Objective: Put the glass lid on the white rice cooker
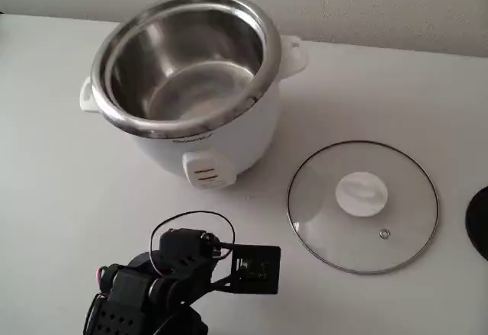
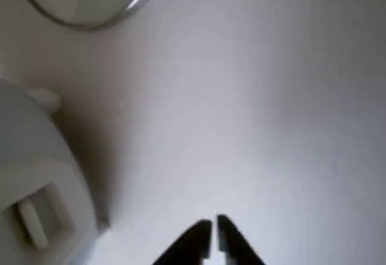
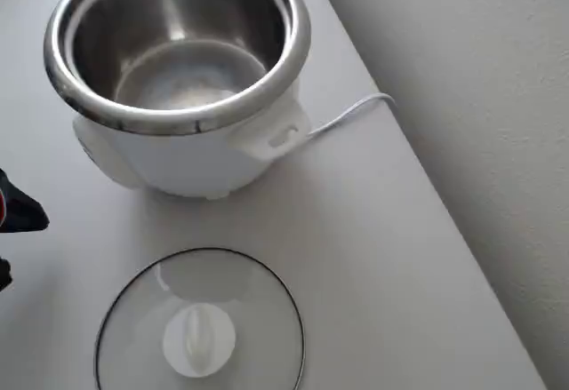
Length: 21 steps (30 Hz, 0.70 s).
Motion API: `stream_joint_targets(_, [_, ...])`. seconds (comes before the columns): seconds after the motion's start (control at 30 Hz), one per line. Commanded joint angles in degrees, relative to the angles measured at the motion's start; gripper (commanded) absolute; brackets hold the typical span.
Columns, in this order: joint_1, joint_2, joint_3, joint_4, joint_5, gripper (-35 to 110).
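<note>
Currently lid (image 1: 363, 205) flat on table (image 1: 53, 159), beside open cooker (image 1: 191, 83).
Gripper (image 2: 213, 235) jaws nearly together, holding nothing.

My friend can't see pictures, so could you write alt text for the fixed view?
An open white rice cooker with a shiny steel pot stands on a white table. Its glass lid lies flat on the table in front, apart from it. A black robot arm sits at the left edge.

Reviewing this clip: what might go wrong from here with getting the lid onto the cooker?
The glass lid lies flat on the table, so its small smooth knob is probably the only hold and could slip. The gripper looks shut and must open first. The rice cooker stands close by; a swing might knock it.
</note>
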Motion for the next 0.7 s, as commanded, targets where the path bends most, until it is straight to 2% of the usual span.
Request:
stream_joint_targets(0.0, [-1.0,0.4,0.1,-1.1,-0.7,2])
stream_joint_targets(0.17, [4.9,0.4,2.0,-8.6,-0.7,1])
stream_joint_targets(0.27, [13.4,0.3,5.1,-19.2,-0.3,1])
stream_joint_targets(0.37, [20.0,0.4,5.1,-25.3,-2.0,2])
stream_joint_targets(0.47, [21.6,0.3,5.2,-29.0,-3.3,12])
stream_joint_targets(0.53, [20.0,-1.8,5.3,-32.8,-3.7,13])
stream_joint_targets(0.67, [20.6,-22.0,5.4,-57.0,-5.4,16])
